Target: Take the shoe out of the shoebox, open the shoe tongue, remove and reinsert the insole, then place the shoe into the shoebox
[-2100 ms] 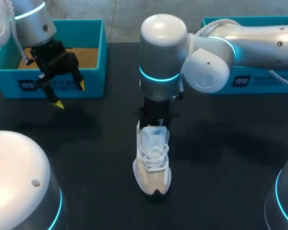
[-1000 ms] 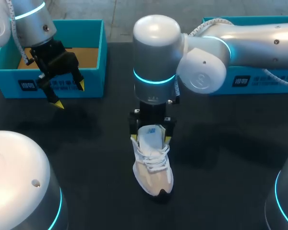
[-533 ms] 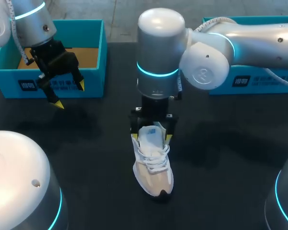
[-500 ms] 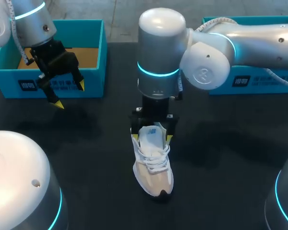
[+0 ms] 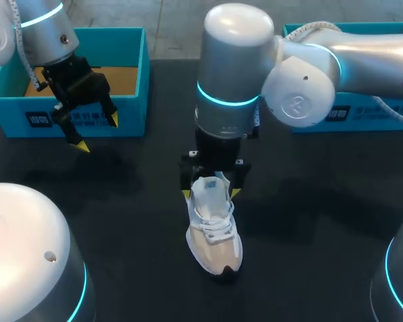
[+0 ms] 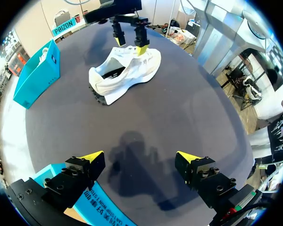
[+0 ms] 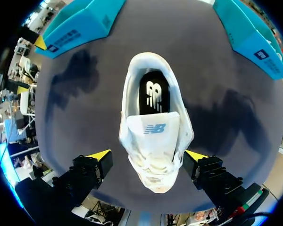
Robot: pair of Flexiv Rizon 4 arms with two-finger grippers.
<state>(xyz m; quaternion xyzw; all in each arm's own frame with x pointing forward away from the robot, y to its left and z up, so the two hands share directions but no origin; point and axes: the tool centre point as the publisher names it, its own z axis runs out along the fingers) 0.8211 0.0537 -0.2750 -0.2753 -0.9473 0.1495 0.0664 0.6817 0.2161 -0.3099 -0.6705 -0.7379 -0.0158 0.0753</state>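
Shoe (image 5: 215,231) out of its box, standing on its sole near the middle of the black table (image 5: 309,221), toe toward the robot, heel toward the far edge. White upper with beige panels toward the toe, white laces across the front. Tongue (image 7: 153,129) pulled up and standing clear of the opening. Black insole (image 7: 154,94) lying inside, seen through the opening behind the tongue in the right wrist view.

Right gripper (image 5: 211,193) directly above the shoe, pointing straight down, fingers spread wide. One yellow tip on either side of the laced part, level with the tongue. From the right wrist view a strip of table shows between each tip and the shoe's side, so nothing clamped. Right arm coming in from the right and bending down over the heel.

Left gripper (image 5: 97,133) well apart from the shoe, over the table just in front of the open blue shoebox (image 5: 131,74), fingers spread wide with nothing between them. From the left wrist view only bare table and the gripper's own shadow under the tips, the shoe far ahead.

Shoebox at the far left of the table, brown floor showing inside. Second blue box (image 5: 363,111) at the far right, partly hidden behind the right arm.
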